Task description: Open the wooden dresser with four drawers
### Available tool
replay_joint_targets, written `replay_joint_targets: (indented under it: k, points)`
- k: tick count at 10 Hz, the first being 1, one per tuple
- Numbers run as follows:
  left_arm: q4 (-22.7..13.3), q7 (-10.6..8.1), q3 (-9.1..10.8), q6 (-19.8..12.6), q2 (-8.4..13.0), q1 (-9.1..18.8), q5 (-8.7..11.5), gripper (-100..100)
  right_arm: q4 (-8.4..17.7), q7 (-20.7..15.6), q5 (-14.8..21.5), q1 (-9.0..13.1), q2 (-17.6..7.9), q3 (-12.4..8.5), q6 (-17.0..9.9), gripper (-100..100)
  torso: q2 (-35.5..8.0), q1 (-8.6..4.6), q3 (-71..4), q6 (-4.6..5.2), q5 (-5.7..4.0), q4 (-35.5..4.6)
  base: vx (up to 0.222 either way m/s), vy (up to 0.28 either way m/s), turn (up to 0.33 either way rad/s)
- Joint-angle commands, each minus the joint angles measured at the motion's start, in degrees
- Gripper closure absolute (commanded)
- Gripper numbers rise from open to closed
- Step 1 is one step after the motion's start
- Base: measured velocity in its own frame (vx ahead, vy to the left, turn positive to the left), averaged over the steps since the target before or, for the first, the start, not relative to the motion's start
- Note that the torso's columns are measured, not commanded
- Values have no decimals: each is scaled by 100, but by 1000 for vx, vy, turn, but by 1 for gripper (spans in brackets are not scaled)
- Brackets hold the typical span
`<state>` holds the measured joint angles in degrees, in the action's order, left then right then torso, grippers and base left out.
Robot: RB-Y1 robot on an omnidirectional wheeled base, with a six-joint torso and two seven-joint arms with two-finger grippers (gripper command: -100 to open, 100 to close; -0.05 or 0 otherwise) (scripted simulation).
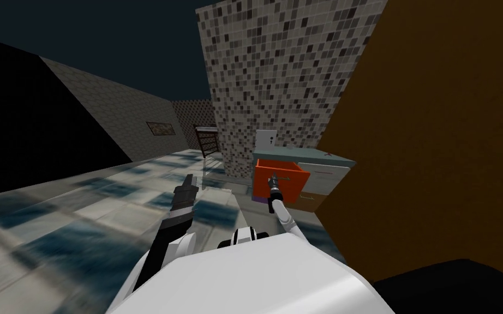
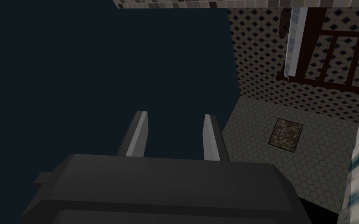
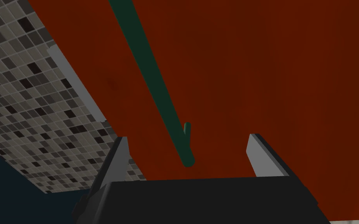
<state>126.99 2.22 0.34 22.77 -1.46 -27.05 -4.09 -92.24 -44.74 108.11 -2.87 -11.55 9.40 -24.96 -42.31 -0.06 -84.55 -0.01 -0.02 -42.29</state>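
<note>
My right pincer (image 3: 188, 137) stood spread astride the red drawer's (image 3: 252, 77) green handle (image 3: 151, 77); my left pincer (image 2: 175, 114) hung spread too.

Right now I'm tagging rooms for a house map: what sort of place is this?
Probably a bathroom, though I can't be sure: a mosaic-tiled wall, a glossy tiled floor, and a small dresser with an orange drawer pulled out beside it.

Left gripper (image 2: 175, 114), right gripper (image 3: 188, 137): both spread.
</note>
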Motion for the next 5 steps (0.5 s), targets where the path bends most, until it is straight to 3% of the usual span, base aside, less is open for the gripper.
replay_joint_targets:
  k: [1, 2, 3, 4, 5]
  points:
    - [0, 0, 0, 0, 0, 0, 0, 0, 452, 284, -89, 444, -316, -31, 98, -100, -6, 5, 3, 2, 2, -1, -63, 83, -43]
    - [0, 0, 0, 0, 0, 0, 0, 0, 488, 284, -89, 444, -316, -31, 98, -100, 1, 5, 0, 0, 2, 0, -20, 41, 1]
    - [0, 0, 0, 0, 0, 0, 0, 0, 725, 518, -169, 703, -577, -58, 178, -100, 14, -5, -9, 1, -1, 4, -34, 75, -69]
    - [0, 0, 0, 0, 0, -1, 0, 0, 842, 518, -169, 783, -577, -58, 178, -100, 10, 7, -7, 2, 2, 3, -42, 78, -46]
    - [0, 0, 0, 0, 0, 0, 0, 0, 1019, 737, -249, 994, -820, -85, 258, -100, 3, 10, -2, 0, 3, 2, -72, 104, -70]
